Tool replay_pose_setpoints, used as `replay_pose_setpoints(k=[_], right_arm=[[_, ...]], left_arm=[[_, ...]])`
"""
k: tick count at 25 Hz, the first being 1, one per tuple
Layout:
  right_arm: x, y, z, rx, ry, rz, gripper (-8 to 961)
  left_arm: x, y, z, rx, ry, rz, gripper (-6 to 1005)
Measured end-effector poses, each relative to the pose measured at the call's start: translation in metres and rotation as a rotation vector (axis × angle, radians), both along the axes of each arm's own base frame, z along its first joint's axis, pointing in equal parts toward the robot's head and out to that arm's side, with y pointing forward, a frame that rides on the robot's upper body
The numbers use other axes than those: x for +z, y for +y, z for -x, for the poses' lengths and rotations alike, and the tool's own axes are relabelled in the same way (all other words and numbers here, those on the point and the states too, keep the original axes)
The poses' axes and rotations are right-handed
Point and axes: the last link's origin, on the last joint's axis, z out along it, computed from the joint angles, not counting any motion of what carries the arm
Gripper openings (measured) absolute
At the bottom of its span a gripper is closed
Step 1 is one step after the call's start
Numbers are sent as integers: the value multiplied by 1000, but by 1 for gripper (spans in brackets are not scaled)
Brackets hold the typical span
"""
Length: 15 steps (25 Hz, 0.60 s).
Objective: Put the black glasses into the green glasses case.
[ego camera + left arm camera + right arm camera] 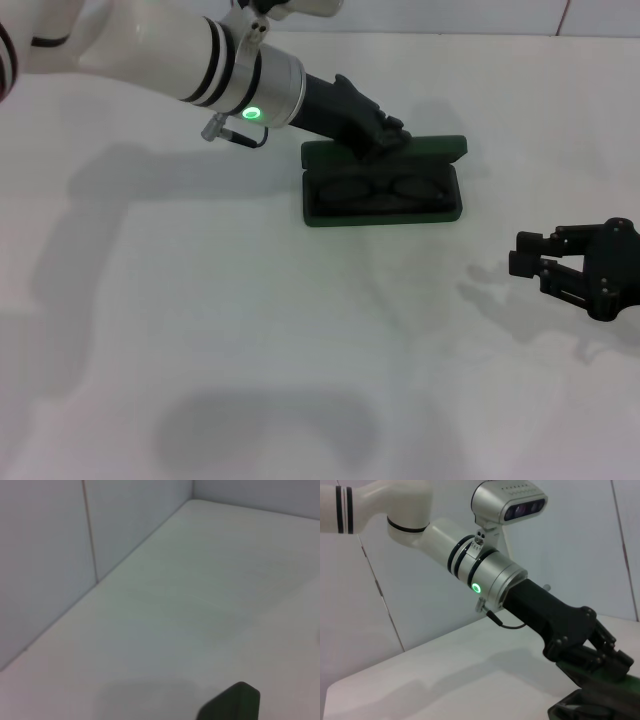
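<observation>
Black glasses [380, 188] lie inside the green glasses case [382, 210]. My left gripper [385, 135] sits at the case's raised lid, finger spacing indiscernible. Risk: pushing askew slides the case. My right gripper [533, 258], partly open, idles well apart.

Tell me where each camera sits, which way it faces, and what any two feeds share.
Head view: sits high, looking forward and down at the table; shows the left tool on the lid of the green glasses case, the black glasses inside, the right tool parked aside.
Left wrist view: faces the table's far corner; only a case edge shows, nothing of the robot.
Right wrist view: looks across at the left arm.
Shared: all three see the case.
</observation>
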Motion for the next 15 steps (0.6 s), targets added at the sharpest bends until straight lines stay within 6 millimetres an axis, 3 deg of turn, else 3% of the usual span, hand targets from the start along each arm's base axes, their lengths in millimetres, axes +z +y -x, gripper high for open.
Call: replay_pose_setpoints(k=[15], right_arm=[[-3,0,2,8,-3,6,371]], left_arm=[[-11,-18,10,8,30,92,141]])
